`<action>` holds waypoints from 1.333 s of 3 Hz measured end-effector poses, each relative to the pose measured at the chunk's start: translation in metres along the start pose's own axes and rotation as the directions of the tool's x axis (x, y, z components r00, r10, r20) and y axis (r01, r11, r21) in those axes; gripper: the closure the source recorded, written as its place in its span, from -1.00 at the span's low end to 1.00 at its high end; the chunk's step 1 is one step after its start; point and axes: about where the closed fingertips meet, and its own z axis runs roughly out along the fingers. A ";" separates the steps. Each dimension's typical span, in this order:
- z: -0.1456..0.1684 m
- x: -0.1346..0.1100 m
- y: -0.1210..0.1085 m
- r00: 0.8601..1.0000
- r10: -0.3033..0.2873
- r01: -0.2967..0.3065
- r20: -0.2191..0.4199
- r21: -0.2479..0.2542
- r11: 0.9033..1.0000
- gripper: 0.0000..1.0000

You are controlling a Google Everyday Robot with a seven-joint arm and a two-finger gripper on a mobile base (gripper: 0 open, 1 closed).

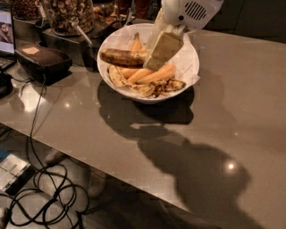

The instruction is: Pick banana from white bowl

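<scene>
One banana (123, 57) in gripper (154, 62) above bowl (191, 50)

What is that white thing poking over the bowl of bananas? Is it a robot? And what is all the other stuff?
Yes, that is a robot's arm. The beige piece at its end is the claw, the part that grabs things. One camera took this picture, looking down at a grey table. On it stands a white bowl lined with paper and holding several bananas. The claw is above the bowl, right against the dark brown banana, the one it should pick. It already grips it. Behind the bowl is a jar of brown snacks, and cables lie on the floor.
</scene>
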 end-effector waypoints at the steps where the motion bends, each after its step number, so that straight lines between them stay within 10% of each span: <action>1: 0.007 -0.013 0.015 0.999 -0.021 0.022 0.047 -0.025 0.999 1.00; 4: 0.035 -0.041 0.027 0.992 -0.068 0.078 0.110 -0.094 0.992 1.00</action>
